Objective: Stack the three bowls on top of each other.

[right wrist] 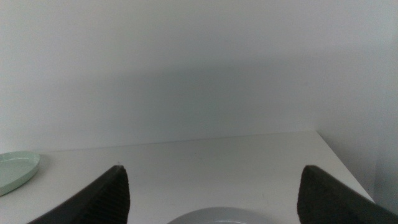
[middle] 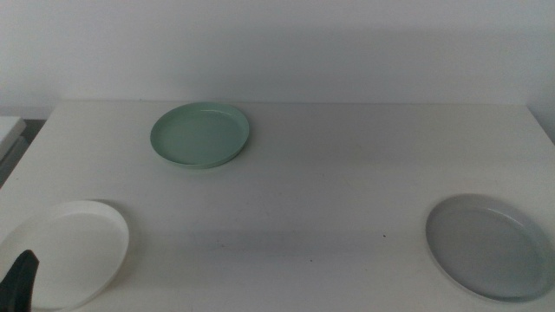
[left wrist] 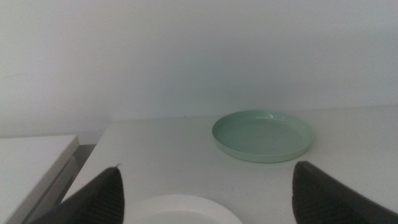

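Three bowls sit apart on the white table. The mint green bowl point(middle: 200, 135) is at the back left, the white bowl point(middle: 65, 254) at the front left and the light grey bowl point(middle: 490, 245) at the front right. My left gripper point(middle: 23, 276) shows only as a dark tip over the white bowl's near edge. In the left wrist view that gripper point(left wrist: 208, 168) is open, with the white bowl point(left wrist: 180, 213) just ahead of it and the green bowl point(left wrist: 262, 135) farther off. My right gripper point(right wrist: 214, 168) is open above the near rim of the grey bowl point(right wrist: 217, 216), and it holds nothing.
A plain wall stands behind the table's point(middle: 347, 191) far edge. A lower white surface point(left wrist: 31, 155) lies beyond the table's left edge point(middle: 9, 130). The right edge of the table point(right wrist: 336, 155) runs close to the grey bowl.
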